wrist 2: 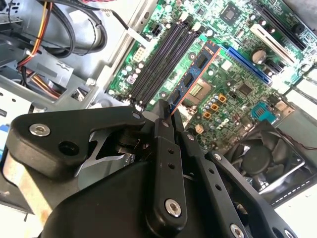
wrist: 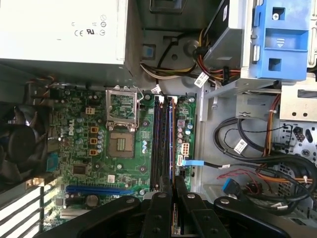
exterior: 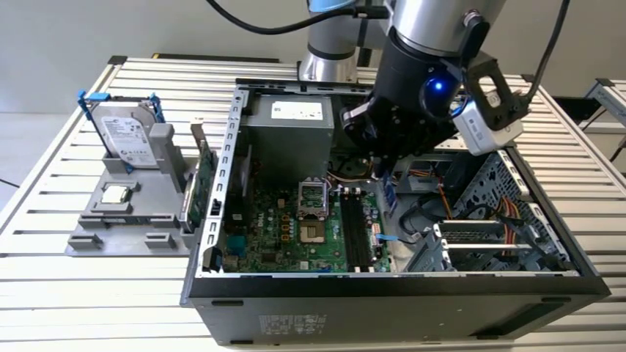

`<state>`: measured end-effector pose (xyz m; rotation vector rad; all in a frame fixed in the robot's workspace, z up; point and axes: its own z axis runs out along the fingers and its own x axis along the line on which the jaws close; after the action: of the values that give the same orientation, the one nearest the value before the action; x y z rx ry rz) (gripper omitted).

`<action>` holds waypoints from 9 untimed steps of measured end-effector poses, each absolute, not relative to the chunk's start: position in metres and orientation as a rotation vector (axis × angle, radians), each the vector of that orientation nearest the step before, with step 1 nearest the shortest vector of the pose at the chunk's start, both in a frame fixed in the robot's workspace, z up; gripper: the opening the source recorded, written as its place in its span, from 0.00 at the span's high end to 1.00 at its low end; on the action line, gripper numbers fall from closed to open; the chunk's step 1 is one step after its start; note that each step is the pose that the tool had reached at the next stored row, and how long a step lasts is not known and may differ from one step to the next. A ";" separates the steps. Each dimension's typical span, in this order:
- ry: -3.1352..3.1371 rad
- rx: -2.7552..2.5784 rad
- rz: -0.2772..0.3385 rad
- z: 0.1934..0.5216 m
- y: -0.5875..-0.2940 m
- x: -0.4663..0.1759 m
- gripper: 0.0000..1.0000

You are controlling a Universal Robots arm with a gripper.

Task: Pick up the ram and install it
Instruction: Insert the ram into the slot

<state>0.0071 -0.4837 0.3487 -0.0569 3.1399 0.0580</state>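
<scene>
My gripper [exterior: 385, 170] hangs inside the open computer case [exterior: 391, 282], above the motherboard [exterior: 284, 235]. It is shut on the ram [wrist 2: 193, 79], a slim dark stick with chips and an orange edge that juts out from between the fingers [wrist 2: 163, 124]. In the first wrist view the ram [wrist: 171, 144] appears edge-on, running along the black memory slots [wrist: 159, 144] beside the processor socket [wrist: 121, 106], with the gripper [wrist: 172, 182] clamping its near end. Whether the stick touches a slot I cannot tell. The same slots [wrist 2: 161, 67] lie a little to one side of the ram in the second wrist view.
A silver hard drive [exterior: 127, 136] in a blue-tabbed frame stands on a grey holder [exterior: 127, 220] at the exterior view's left, with a green expansion card [exterior: 202, 187] beside the case wall. The power supply [exterior: 293, 121], drive cage [exterior: 489, 213], loose cables [wrist: 257, 163] and a fan [wrist: 20, 141] sit around the slots, which are open from above.
</scene>
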 end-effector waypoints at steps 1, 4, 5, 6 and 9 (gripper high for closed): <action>3.140 -0.057 0.058 0.348 -0.484 0.007 1.00; 3.140 -0.057 0.058 0.347 -0.484 0.007 1.00; 3.140 -0.057 0.058 0.347 -0.484 0.007 1.00; 3.140 -0.057 0.057 0.346 -0.484 0.007 1.00; 3.140 -0.057 0.057 0.345 -0.484 0.007 1.00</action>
<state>0.0071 -0.4837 0.3451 -0.0569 3.1400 0.0570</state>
